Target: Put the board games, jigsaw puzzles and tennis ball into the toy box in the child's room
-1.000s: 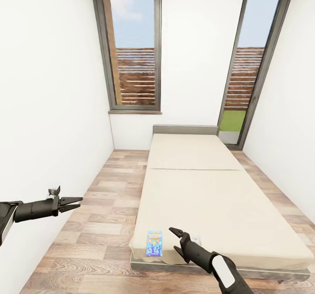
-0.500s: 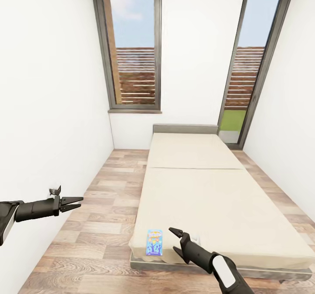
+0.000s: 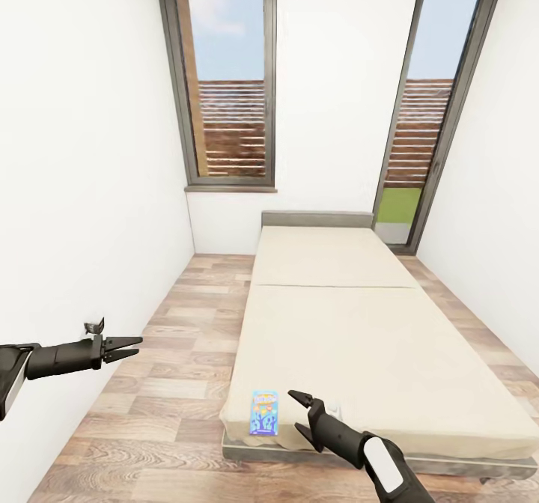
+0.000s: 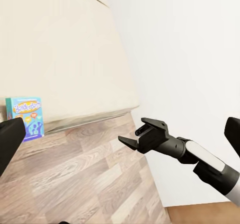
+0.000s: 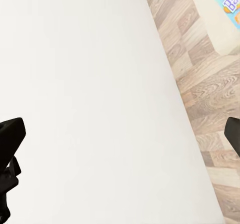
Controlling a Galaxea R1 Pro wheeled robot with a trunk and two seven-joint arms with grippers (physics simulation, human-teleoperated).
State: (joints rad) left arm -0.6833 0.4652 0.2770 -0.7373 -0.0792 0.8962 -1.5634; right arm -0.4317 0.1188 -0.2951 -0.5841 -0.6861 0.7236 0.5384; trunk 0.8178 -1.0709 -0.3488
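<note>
A blue board game (image 3: 263, 412) lies flat on the near left corner of the bed (image 3: 359, 338); it also shows in the left wrist view as the same board game (image 4: 25, 115). My right gripper (image 3: 301, 413) hovers open just right of it, over the bed's foot edge, holding nothing. Out to the left, my left gripper (image 3: 135, 346) is open over the floor beside the wall, with its fingers (image 4: 11, 136) spread wide. The right gripper (image 4: 134, 133) shows there too. The table, toy box, jigsaw puzzles and tennis ball are out of view.
A white wall (image 3: 90, 188) runs close along the left. Between it and the bed lies a strip of wooden floor (image 3: 172, 353). A window (image 3: 224, 84) and a glass door (image 3: 427, 114) stand in the far wall.
The whole picture has shifted a little, so the bed and blue game sit slightly higher in view. Both grippers keep the same pose and stay open.
</note>
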